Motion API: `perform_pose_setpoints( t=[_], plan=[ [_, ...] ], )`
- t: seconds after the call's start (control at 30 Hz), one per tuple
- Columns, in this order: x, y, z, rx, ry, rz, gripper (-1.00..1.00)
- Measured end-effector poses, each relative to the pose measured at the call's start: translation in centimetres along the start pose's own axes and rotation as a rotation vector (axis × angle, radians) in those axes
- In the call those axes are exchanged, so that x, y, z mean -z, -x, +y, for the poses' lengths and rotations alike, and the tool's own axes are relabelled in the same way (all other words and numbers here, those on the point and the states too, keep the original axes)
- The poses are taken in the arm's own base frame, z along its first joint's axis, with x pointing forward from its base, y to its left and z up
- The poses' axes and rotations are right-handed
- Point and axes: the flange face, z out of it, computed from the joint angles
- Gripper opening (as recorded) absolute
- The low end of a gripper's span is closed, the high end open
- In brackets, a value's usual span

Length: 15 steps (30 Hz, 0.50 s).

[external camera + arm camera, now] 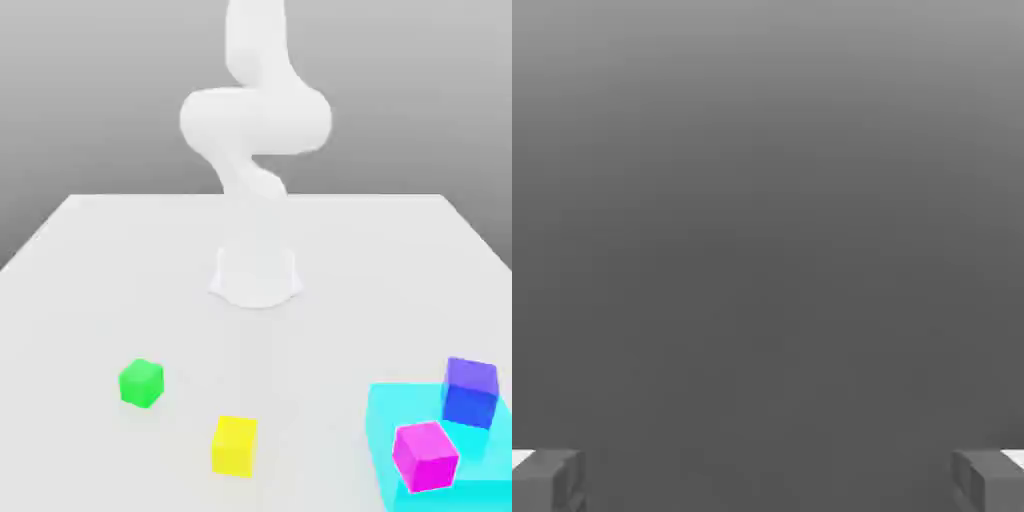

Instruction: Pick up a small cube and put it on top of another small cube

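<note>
The yellow cube (234, 444) sits near the exterior camera. The green cube (141, 382) lies just beyond it, toward the exterior view's left, untouched on the table (100, 270). The gripper (768, 480) is spread wide and empty, and probably has to descend to the green cube first.

White arm (255, 130) folded upright over its base, hand (768, 480) empty, fingers (552, 480) wide apart.

No text, label or number can be read anywhere (every surface is plain).
</note>
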Motion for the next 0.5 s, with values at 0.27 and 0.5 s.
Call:
perform_pose_setpoints(
  t=[0.27, 0.5],
  plan=[
    [-18.2, 1.4, 12.1, -0.106, 0.292, -0.119, 0.00],
    [-28.2, 8.0, 27.4, -0.247, 0.500, -0.288, 0.00]
  ],
)
